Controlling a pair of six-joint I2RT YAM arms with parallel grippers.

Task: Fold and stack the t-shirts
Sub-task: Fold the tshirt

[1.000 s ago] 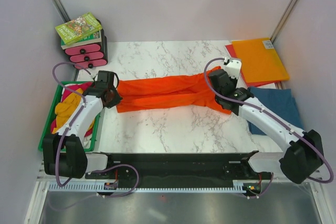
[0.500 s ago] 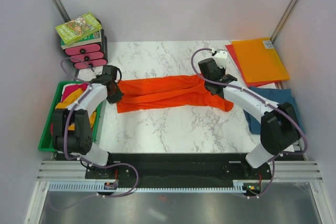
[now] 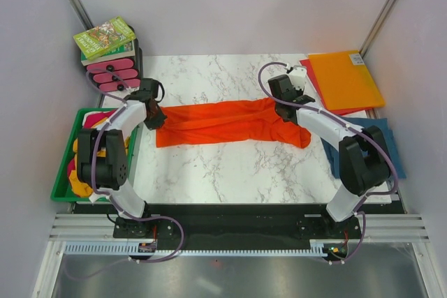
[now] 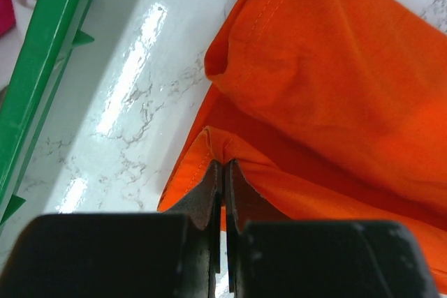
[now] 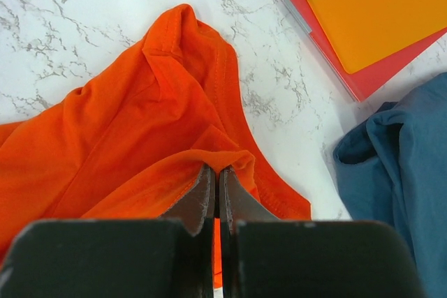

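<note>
While both arms are reaching forward from the near edge, the marble table (image 3: 223,172) is spreading out ahead of them. At its left side a green bin (image 3: 61,172) is sitting, holding a yellow tee (image 3: 82,185) and a magenta tee (image 3: 94,118) in a heap.

Farther in, the orange tee (image 3: 223,123) is lying across the middle of the table, drawn out left to right in a long, loosely folded band. The left gripper (image 3: 152,113) is pinching its left end. In the left wrist view, that gripper (image 4: 223,165) is pressing its fingers together on a raised fold of the cloth (image 4: 335,102), with the bin's rim (image 4: 42,54) off to the left. The right gripper (image 3: 283,102) is pinching the right end. Its own camera is showing the fingers (image 5: 215,171) squeezed on a ridge of orange cloth (image 5: 140,137) beside a stitched hem.

Right of that, a teal tee (image 3: 384,137) is lying crumpled by the table's right edge, apart from the orange one, and it is also showing in the right wrist view (image 5: 391,165).

Farther back, an orange folder (image 3: 346,78) is resting on a red folder (image 3: 311,68) at the far right corner. At the far left corner, books (image 3: 105,38) are sitting on a pink drawer unit (image 3: 115,75).
</note>
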